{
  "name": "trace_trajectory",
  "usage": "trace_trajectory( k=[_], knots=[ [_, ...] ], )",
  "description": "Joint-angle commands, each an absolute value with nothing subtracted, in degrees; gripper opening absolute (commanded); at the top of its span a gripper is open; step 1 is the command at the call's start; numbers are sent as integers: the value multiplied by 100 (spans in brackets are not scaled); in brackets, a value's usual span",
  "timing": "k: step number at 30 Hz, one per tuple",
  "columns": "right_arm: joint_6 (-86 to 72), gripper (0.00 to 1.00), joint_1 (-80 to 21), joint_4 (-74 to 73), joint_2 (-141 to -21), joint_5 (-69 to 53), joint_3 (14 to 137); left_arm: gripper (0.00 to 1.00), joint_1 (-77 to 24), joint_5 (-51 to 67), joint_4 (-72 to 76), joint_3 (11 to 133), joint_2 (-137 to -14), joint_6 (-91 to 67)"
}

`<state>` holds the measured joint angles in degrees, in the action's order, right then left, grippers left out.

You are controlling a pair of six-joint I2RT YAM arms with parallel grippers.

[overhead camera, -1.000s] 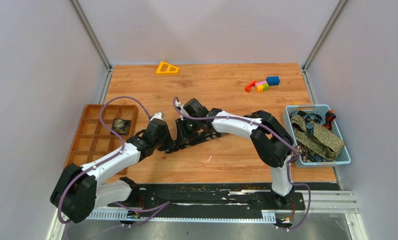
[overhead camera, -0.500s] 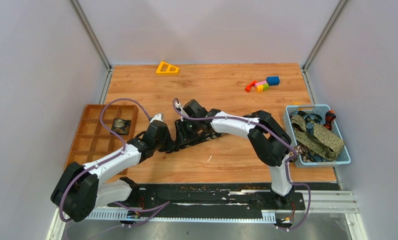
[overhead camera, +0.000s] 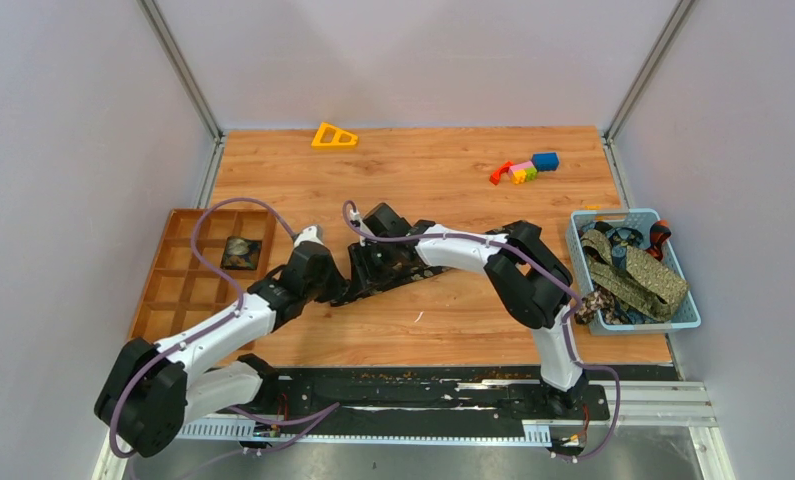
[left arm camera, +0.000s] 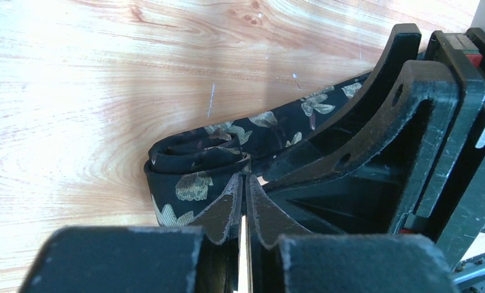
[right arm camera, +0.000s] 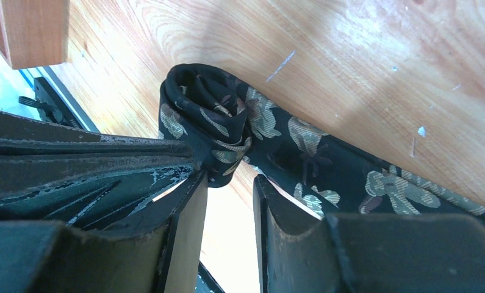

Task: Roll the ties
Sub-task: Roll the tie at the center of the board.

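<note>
The black tie (right arm camera: 325, 165) is laid on the middle of the table (overhead camera: 453, 190), with its end wound into a small loose roll (right arm camera: 206, 113). The left gripper (left arm camera: 243, 183) is fully closed at the roll; whether cloth is pinched cannot be told. The right gripper (right arm camera: 227, 189) is opened only a little, nothing is held, and it is set against the roll. If the roll is released or pushed unevenly, it could be unwound or made crooked

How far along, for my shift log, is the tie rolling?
Done: what looks like one rolled tie in the tray. In hand: the black tie, its end coiled, left gripper and right gripper at the coil. Remaining: the ties in the basket.
</note>
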<state>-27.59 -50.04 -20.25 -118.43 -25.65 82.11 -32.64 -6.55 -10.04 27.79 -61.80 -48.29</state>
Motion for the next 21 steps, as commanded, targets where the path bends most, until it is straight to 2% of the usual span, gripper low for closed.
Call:
trace_trajectory(
  k=[1, 10, 21],
  knots=[
    [-2886, 35, -5009, -1741, -11885, -2676, 8465, 11, -3296, -835, -1128, 2850, -5914, -4862],
    [-2919, 38, -5016, -1740, -11931, -2733, 8576, 10, -3295, -1486, -2021, 2939, -5322, -4638],
    [-2956, 41, -5027, -1762, -12009, -2786, 8753, 9, -3288, -1360, -1570, 2534, -5422, -4597]
  ],
)
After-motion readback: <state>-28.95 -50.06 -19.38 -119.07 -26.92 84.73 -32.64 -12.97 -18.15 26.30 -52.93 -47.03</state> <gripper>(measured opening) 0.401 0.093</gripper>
